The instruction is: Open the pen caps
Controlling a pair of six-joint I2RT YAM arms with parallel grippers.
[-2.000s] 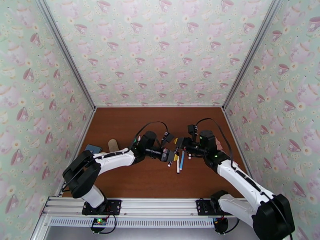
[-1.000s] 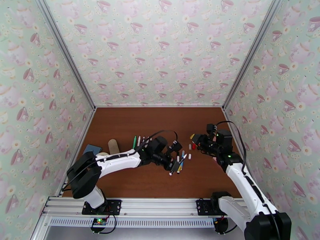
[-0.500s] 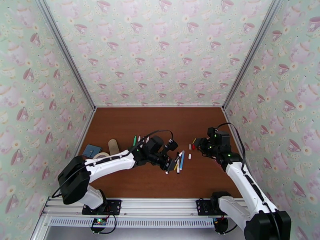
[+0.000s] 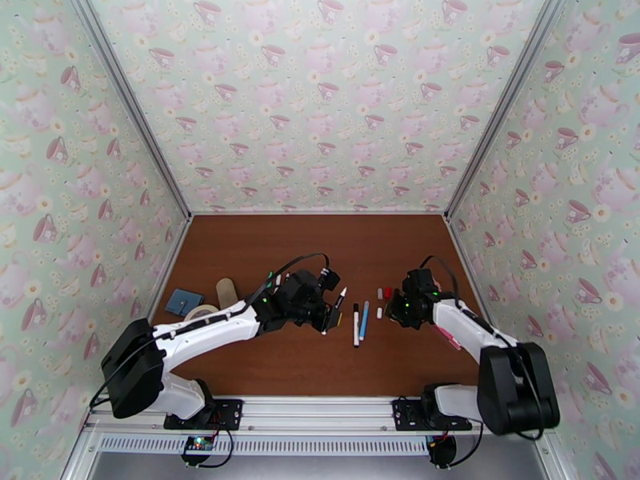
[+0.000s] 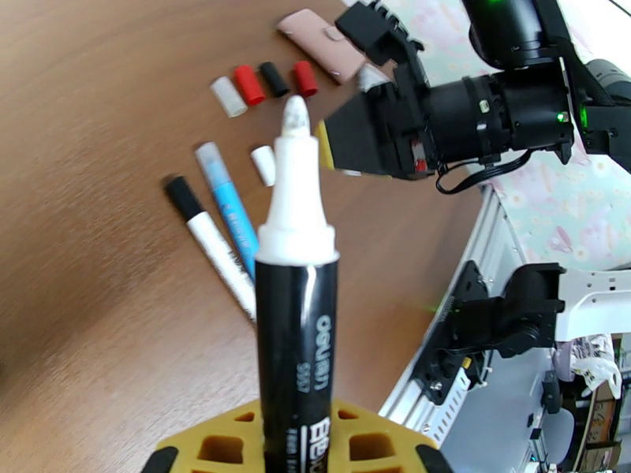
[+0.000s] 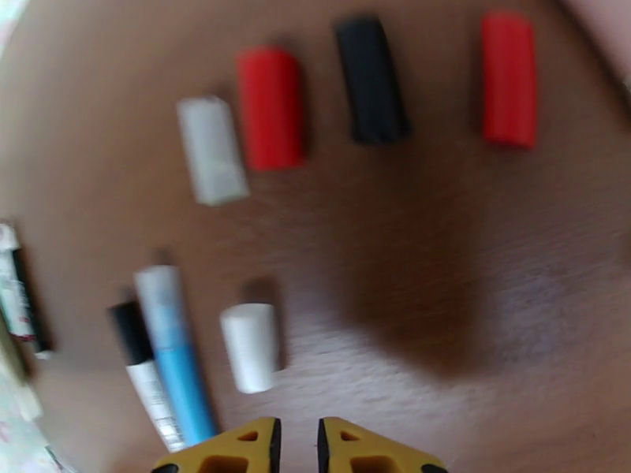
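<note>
At bottom centre of left wrist view, left gripper [image 5: 296, 449] is clamping black pen [image 5: 296, 325], uncapped tip pointing up; right gripper [image 6: 298, 445], jaws slightly apart, empty, is hovering over pen caps [image 6: 270, 108] across upper frame.

Five stubby plastic pen caps lie loose on the brown wooden table [image 4: 320, 234]: two white caps [image 6: 209, 150], two red caps [image 6: 270, 108] and one black cap [image 6: 371, 79].

Three slim marker pens can be counted clearly: one black-barrelled pen with a white tip [image 5: 296, 309], one blue-barrelled pen [image 5: 229, 210] and one white-barrelled pen with a black end [image 5: 209, 238]. Further pen ends [image 4: 270, 276] peek out behind the left arm [image 4: 216, 322] in the top view; their number cannot be told.

There is also one flat pink case [image 5: 323, 45], one blue square pad [image 4: 186, 301], one beige rounded lump [image 4: 226, 290] and one pale ring-shaped roll [image 4: 202, 311].
</note>
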